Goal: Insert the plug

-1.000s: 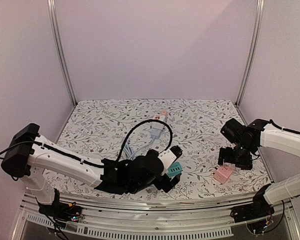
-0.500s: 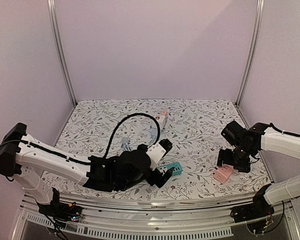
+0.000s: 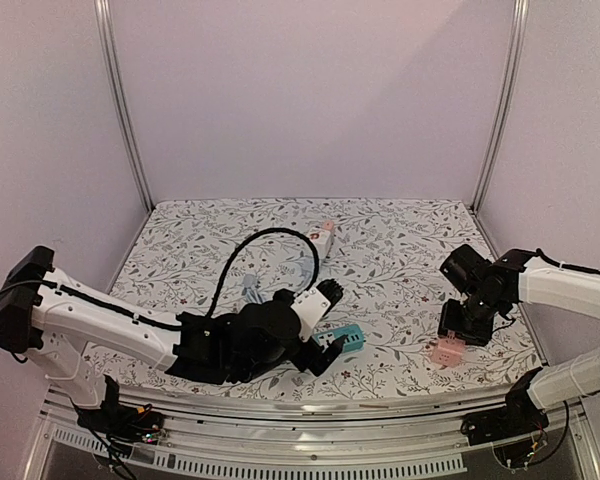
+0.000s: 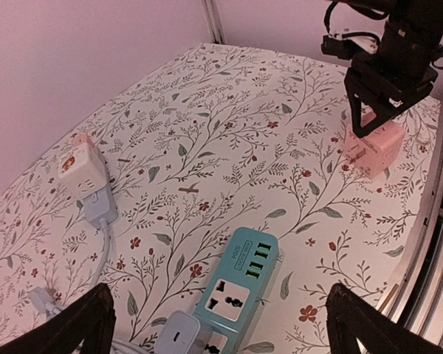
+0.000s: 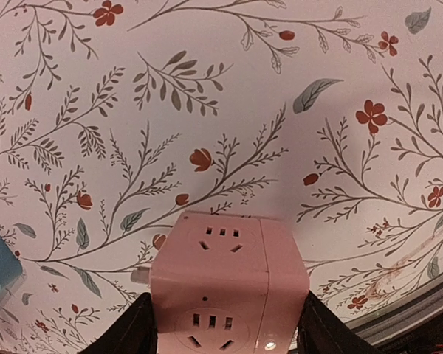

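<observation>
The pink cube plug [image 3: 446,351] lies on the floral table at the right, its metal prongs [image 4: 354,155] pointing left. My right gripper [image 3: 460,332] reaches down over it. In the right wrist view its fingers [image 5: 129,332] press both sides of the pink plug [image 5: 229,280], shut on it. The teal power strip [image 3: 344,338] lies near the front middle, with free sockets and a white charger [image 4: 179,335] plugged into its near end. My left gripper [image 4: 218,332] hovers open over the strip [image 4: 245,274], fingers wide apart and empty.
A white and pink adapter [image 3: 323,233] with a pale cable lies at the back middle. The left arm's black cable [image 3: 260,250] arcs above the table. A metal rail [image 3: 310,415] borders the front edge, and purple walls close in the sides.
My right gripper has come down over the pink plug and closed onto its sides. The left arm drew back left a little, then held still, jaws wide.
</observation>
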### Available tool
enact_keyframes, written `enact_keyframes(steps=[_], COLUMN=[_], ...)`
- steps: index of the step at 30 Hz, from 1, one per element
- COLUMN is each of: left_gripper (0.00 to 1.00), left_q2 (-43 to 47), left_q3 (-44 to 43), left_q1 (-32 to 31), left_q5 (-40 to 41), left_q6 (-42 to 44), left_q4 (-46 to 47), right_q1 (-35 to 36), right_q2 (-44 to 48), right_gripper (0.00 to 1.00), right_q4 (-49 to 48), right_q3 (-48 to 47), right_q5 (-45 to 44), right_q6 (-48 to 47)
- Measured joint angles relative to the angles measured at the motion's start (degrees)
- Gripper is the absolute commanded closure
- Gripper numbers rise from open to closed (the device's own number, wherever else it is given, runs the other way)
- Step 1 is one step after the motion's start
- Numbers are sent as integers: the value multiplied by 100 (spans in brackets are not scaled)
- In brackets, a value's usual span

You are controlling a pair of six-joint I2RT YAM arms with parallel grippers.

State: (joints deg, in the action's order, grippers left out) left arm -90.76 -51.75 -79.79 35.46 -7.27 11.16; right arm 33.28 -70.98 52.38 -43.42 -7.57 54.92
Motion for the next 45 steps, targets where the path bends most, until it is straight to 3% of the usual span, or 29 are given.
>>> enact_keyframes(steps=[3,14,23,26,28,31,38,45], left_gripper=[1,1,1,1,1,1,1,1], left_q2=[2,702,1060,1060,1060,1060,1060,966], left_q3=[13,619,879,909,944,979,992,992], left_q1=[2,214,540,573,595,621,654,739], left_q5=[35,127,-232,-382,-492,-660,-992,-1657], left_q6=[20,262,435,472,498,557,649,769], left_q4=[-2,-39,-98,-116,-116,-116,-85,-2], right_q1=[0,76,815,973,1038,1088,1126,1130], right_q2=[7,2,-813,-1091,-1196,-1246,-1220,-505], right_gripper=[58,58,57,50,39,3,1,1], right_q4=[-24,-168,-431,-592,-697,-791,-1027,-1036], right_q3=[2,11,-542,-752,-824,-841,-522,-461], right_q5=[24,81,-68,-94,-94,-76,105,-153], right_q6=[13,13,81,125,140,138,42,-271])
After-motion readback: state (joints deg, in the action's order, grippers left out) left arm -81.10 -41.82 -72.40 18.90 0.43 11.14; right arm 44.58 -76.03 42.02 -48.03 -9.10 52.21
